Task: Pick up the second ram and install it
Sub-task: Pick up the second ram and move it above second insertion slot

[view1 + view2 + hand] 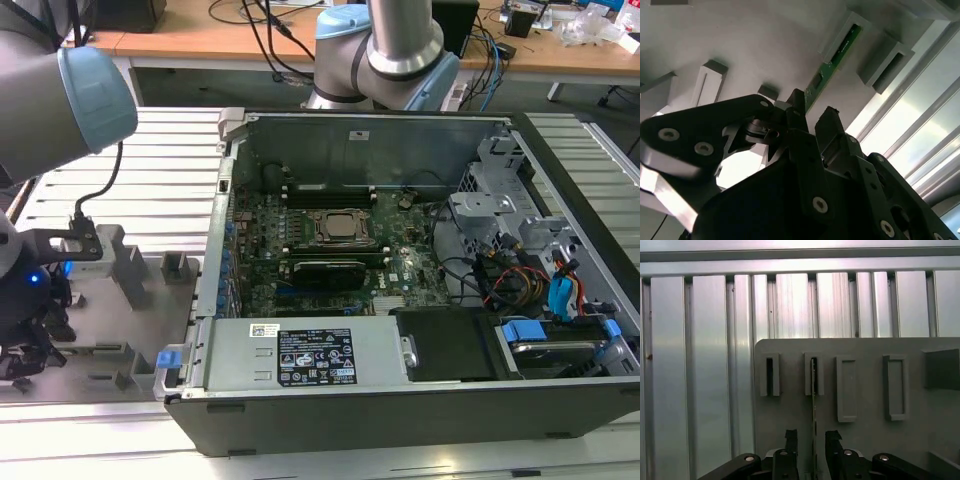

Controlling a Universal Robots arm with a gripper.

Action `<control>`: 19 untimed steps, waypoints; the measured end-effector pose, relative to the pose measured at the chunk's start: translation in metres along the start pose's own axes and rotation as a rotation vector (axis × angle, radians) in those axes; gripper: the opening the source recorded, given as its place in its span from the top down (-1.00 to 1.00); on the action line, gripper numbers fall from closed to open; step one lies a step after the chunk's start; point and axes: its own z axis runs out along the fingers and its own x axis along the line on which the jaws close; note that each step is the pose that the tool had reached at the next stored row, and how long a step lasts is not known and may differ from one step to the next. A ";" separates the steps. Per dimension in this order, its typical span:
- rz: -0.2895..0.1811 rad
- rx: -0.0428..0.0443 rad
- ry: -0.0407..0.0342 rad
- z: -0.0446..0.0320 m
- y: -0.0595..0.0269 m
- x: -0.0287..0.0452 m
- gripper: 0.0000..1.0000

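Note:
The second ram [813, 390] is a thin green stick standing on edge in a slotted grey block [813, 374] of the grey tray [865, 440]. In the second wrist view the second ram [832, 62] runs from that block towards my fingers. My gripper [811, 440] is open, with one black finger on each side of the stick's near end and a small gap on both sides. In the second wrist view my gripper [812, 107] straddles the stick's end. In the exterior view my gripper [25, 345] hangs low over the tray [110, 335] at the exterior view's left.
The open computer case [400, 400] lies to the exterior view's right of the tray, with the green motherboard [400, 270] and processor socket [345, 227] inside. Several other grey slot blocks [895, 387] stand on the tray. Ribbed metal table slats [700, 365] surround it.

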 end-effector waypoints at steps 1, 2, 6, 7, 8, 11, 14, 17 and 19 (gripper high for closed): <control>-0.002 0.0000 0.0001 0.0018 -0.0001 0.0000 0.28; -0.003 0.0000 0.0002 0.0031 -0.0001 0.0001 0.28; -0.004 -0.0002 0.0004 0.0043 -0.0002 0.0001 0.28; -0.004 -0.0002 0.0003 0.0043 -0.0002 0.0001 0.28; -0.004 -0.0001 0.0002 0.0044 -0.0002 0.0001 0.30; -0.004 -0.0001 0.0003 0.0044 -0.0002 0.0001 0.57; -0.004 -0.0001 0.0002 0.0044 -0.0002 0.0001 0.73; -0.004 -0.0001 0.0003 0.0044 -0.0002 0.0001 0.73; -0.004 -0.0001 0.0003 0.0045 -0.0002 0.0001 0.73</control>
